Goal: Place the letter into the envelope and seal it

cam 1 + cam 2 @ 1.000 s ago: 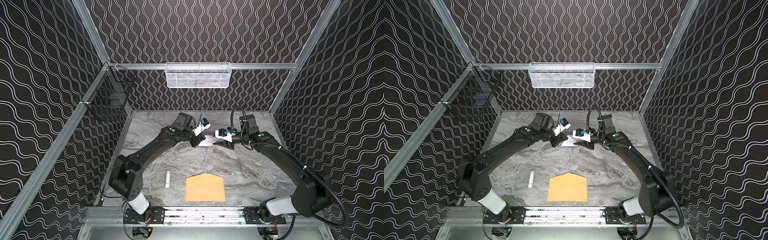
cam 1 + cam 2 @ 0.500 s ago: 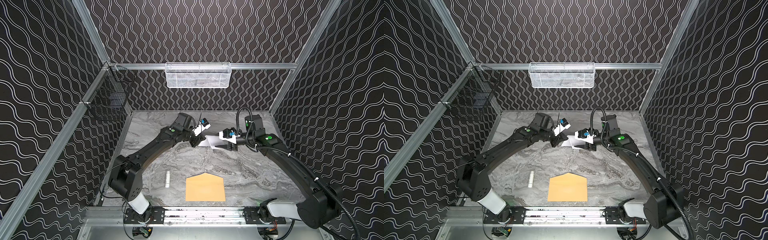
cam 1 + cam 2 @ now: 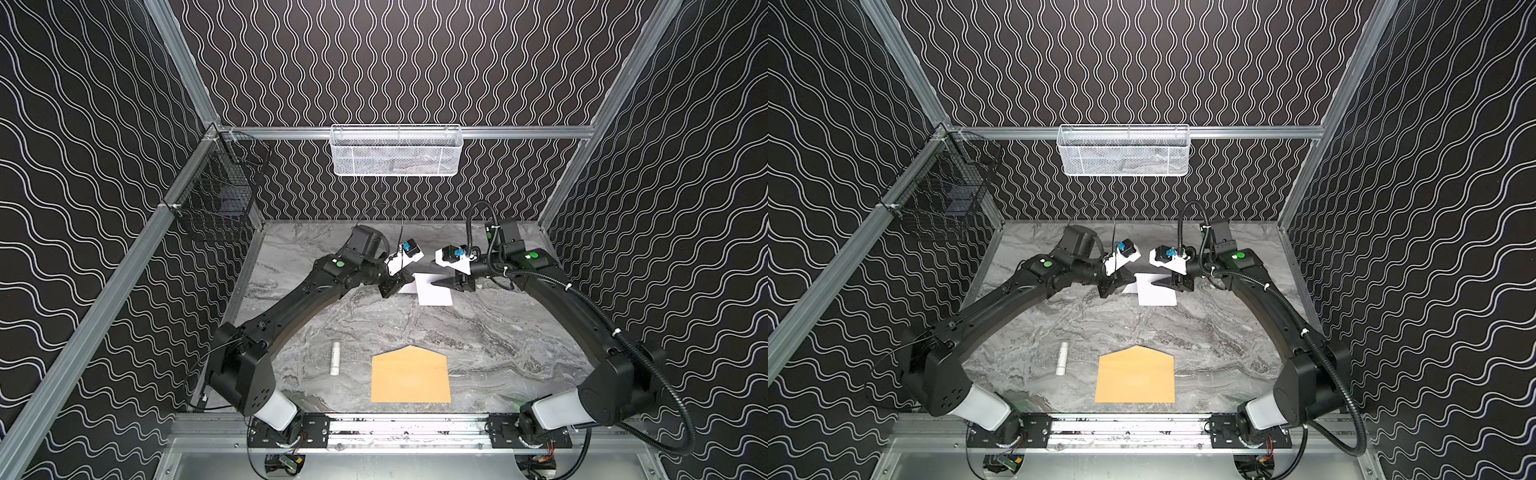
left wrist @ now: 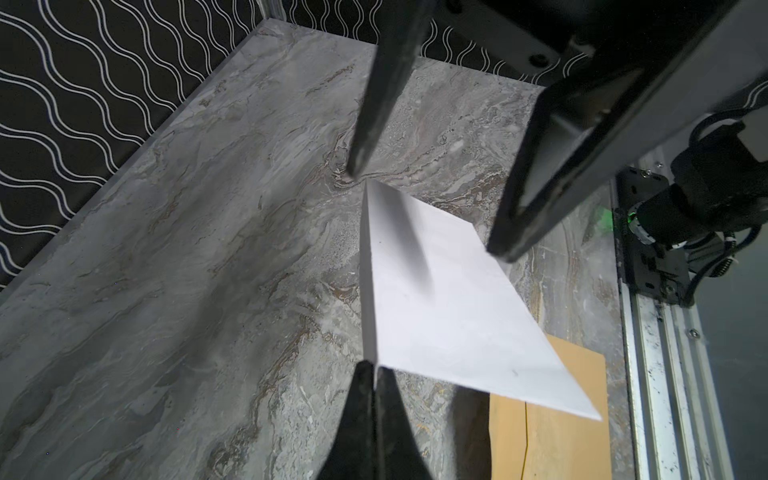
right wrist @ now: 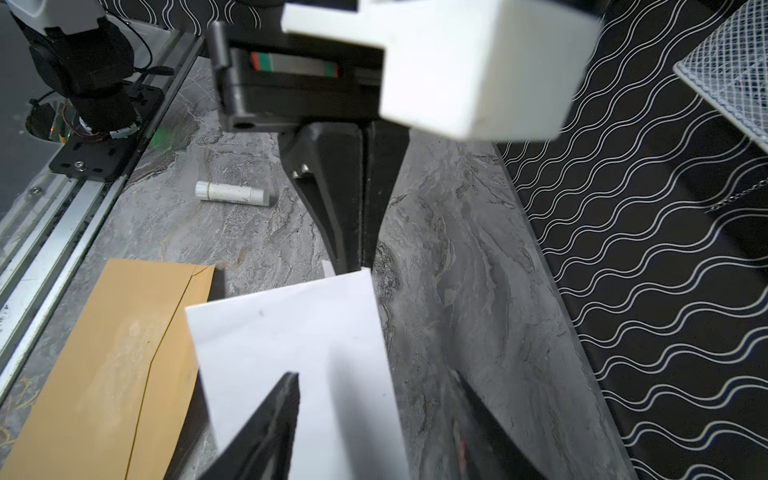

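A: Left wrist view first. Surface?

B: Grey veined tabletop (image 4: 187,249), matt, bare around the envelope (image 4: 561,449). Same slab in both top views, boxed in by black walls (image 3: 415,62) with white wavy lines and by metal framing (image 3: 180,62).

A: Anything hung up there?

B: Up on the back wall, far beyond the envelope's pointed flap, a white mesh basket (image 3: 396,150). Off toward the left arm's side, a black wire basket (image 3: 216,199).

A: And the letter (image 3: 434,293)?

B: Held up off the slab, beyond the envelope's flap and well apart from it. Pinched at one corner by the tightly clamped left gripper (image 4: 375,368). At the opposite edge, the right gripper (image 4: 426,212), spread wide, gripping nothing.

A: Touching the paper?

B: Can't tell. Blurred on the gripper's own finger in the right wrist view. As for the envelope, cut off by the picture edge and partly covered by the letter in both wrist views. Just beside the envelope, a white tube (image 3: 335,358), printing unreadable.
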Robot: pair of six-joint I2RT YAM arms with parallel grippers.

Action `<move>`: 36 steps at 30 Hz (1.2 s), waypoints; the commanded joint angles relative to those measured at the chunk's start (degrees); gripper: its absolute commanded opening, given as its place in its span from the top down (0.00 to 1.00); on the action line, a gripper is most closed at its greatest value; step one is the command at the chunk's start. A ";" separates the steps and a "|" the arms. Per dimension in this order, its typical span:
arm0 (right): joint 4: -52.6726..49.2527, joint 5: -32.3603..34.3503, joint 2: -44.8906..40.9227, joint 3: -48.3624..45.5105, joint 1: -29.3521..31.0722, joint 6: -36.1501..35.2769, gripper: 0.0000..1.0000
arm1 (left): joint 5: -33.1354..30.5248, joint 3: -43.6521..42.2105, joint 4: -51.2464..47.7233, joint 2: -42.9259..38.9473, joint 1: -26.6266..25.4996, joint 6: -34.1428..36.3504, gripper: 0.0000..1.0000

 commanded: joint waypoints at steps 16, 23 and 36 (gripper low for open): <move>-5.94 -1.64 4.56 2.51 0.52 -3.06 0.52 | 2.63 0.75 0.64 -0.13 -0.80 0.93 1.00; -7.30 -2.13 5.17 3.16 1.04 -3.99 0.62 | 3.01 0.89 0.58 -0.28 -0.86 0.71 1.00; -8.72 -1.52 5.41 3.67 1.06 -4.96 0.93 | 2.22 1.10 0.12 -0.55 -0.92 1.25 1.00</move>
